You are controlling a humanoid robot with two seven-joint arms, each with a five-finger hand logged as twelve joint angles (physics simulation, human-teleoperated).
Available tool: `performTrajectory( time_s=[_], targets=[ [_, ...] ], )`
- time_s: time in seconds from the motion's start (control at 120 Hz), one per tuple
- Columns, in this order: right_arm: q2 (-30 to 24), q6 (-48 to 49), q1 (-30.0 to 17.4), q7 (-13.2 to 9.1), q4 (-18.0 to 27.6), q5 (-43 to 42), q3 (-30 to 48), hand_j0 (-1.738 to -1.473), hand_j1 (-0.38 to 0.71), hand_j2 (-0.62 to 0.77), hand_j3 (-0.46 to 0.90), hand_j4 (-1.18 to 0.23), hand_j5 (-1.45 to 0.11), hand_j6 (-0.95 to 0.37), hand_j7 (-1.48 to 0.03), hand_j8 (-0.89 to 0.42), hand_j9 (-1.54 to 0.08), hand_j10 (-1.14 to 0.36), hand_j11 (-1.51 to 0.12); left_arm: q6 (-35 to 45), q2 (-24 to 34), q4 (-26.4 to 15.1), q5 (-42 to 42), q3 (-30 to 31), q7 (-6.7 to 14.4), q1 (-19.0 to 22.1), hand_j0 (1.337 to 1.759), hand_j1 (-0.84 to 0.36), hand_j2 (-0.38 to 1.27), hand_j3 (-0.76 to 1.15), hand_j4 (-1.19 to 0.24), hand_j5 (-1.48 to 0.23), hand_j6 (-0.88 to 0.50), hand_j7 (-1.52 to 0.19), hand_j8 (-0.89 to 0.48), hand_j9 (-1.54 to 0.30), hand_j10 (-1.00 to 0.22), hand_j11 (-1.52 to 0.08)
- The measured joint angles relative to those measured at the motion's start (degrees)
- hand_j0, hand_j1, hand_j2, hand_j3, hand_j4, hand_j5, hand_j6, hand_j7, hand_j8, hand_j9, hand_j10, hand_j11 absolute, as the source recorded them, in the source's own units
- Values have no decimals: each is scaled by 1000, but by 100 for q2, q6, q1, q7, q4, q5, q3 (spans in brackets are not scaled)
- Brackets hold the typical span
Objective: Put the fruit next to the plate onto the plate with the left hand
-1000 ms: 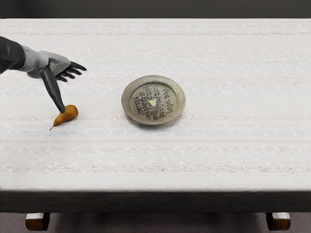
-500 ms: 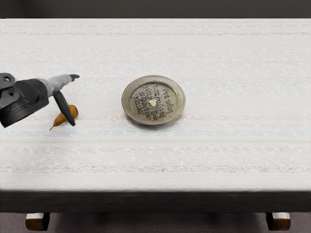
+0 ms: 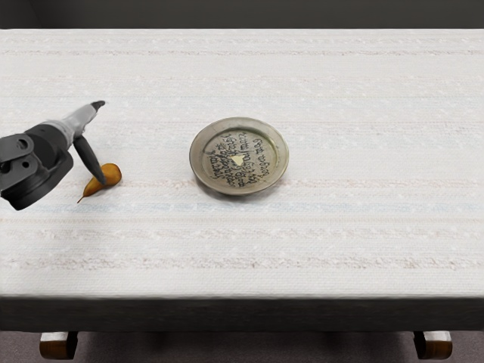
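Left of the plate (image 3: 196,156), the left hand (image 3: 74,131) had rolled edge-on over the pear (image 3: 108,175), spread wide, grasping nothing yet.

Plate (image 3: 195,159): dark script-like lines cover its inner face, around a small pale triangle. Characters too small and blurred; nothing can be read anywhere.
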Motion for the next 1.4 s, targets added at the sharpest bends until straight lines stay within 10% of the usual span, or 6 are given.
performTrajectory(
  time_s=[1.4],
  targets=[
    [0,0,-1,0,0,-1,0,-1658,-349,0,0,0,0,0,0,0,0,0,0,493,-243,264,7,133,0,491,1657,-134,109,0,-421,-554,-422,-554,-422,-554,-421,-554]
  ],
)
